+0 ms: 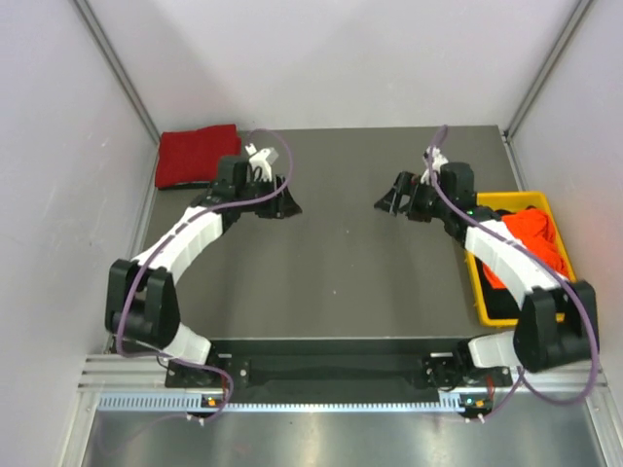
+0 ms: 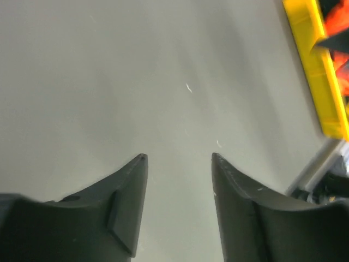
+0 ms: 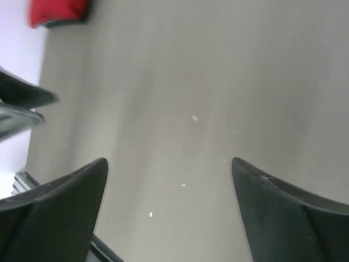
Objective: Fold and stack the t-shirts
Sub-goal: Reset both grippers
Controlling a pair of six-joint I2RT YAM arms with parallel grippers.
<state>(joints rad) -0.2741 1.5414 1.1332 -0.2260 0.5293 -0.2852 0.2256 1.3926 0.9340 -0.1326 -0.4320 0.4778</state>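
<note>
left tool (image 2: 179, 156) and right tool (image 3: 169, 161) hang open, empty, over your table (image 1: 341, 263); dark red t-shirt (image 1: 198, 154) lies folded at far-left corner.

Soft red cloth tee (image 1: 198, 154), glossy yellow plastic bin (image 1: 487, 292), matt table (image 1: 341, 263).

Dark grey table (image 1: 341, 263), folded red t-shirt (image 1: 198, 154) at far-left corner, yellow bin (image 1: 511, 200) at right edge

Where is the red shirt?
In the top view, the red shirt lies folded at the far left corner of the table, just beyond the left pincer.
</note>
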